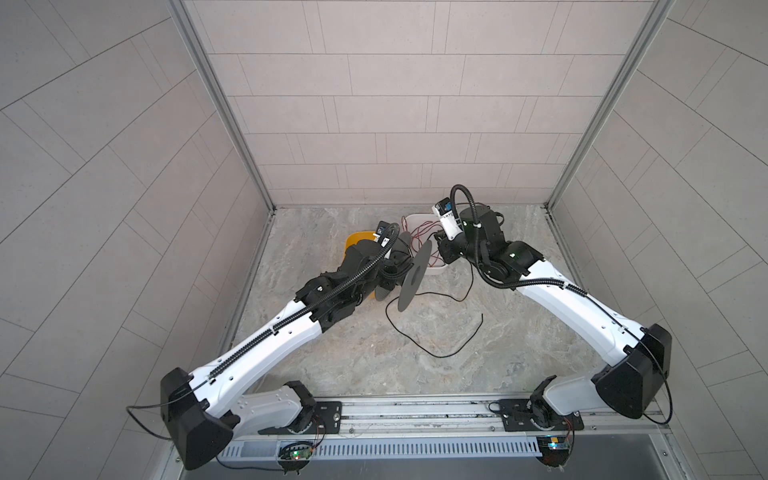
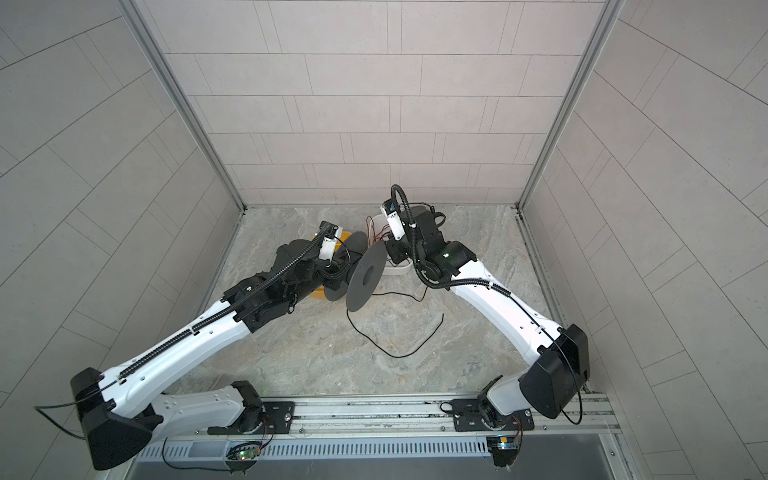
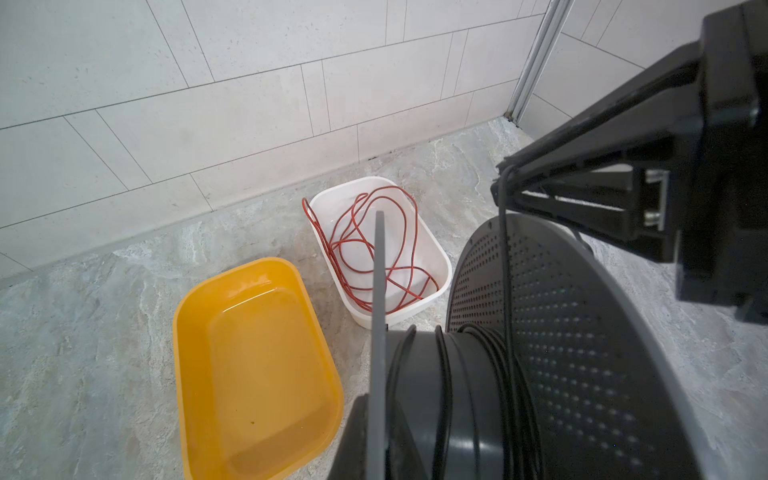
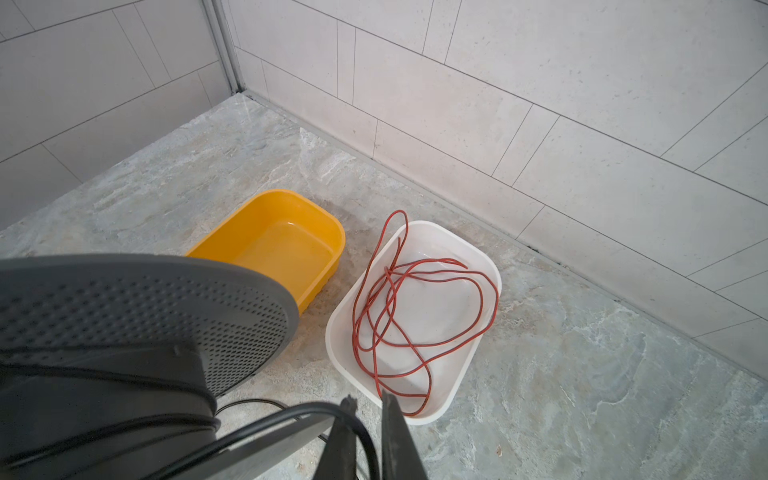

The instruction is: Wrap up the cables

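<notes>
The right hand [image 4: 368,409], jaws narrowly parted, straddles the thin black cable [image 3: 504,249] beside the spool [image 1: 415,276], which the shut left hand [image 1: 390,274] clamps. Slack loops across the middle of the bench [image 1: 457,374]. Light, limp and probably slippery, the cable looks best pinched close to the spool.

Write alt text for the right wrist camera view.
A grey perforated spool with black cable wound on its core fills the foreground, the cable looping past the right claw. Beyond sit an empty yellow tub and a white tub holding tangled red wire.
</notes>
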You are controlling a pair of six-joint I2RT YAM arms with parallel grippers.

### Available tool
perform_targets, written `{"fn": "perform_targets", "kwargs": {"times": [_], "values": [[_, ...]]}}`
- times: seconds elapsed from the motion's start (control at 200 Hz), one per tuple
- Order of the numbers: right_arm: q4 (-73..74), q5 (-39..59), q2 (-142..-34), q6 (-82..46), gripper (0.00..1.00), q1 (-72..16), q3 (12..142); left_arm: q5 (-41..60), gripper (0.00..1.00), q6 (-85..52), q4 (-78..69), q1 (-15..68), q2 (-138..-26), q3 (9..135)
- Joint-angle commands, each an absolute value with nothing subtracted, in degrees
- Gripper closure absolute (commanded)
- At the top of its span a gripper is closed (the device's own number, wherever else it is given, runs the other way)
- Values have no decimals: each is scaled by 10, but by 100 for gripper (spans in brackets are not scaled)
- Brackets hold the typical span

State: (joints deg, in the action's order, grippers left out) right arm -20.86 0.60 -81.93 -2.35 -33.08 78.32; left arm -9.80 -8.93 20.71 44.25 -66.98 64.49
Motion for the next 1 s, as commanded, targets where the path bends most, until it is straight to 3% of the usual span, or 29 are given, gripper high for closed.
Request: {"fn": "perform_targets", "kwargs": {"times": [0.0,0.315,0.43,0.686,0.991], "values": [[-161,-39,-815,-37,85,-314,764,-84,100,-85,231,447,-656,677],[-102,29,-820,-85,73,-270,693,-76,100,-104,268,446,-640,707],[-77,73,-823,-91,63,-258,672,-67,100,-103,289,445,-638,723],[-23,72,-801,-79,32,-258,603,-54,100,-98,336,441,-638,763],[-4,-28,-690,-72,27,-258,500,-56,100,-87,369,430,-641,797]]}}
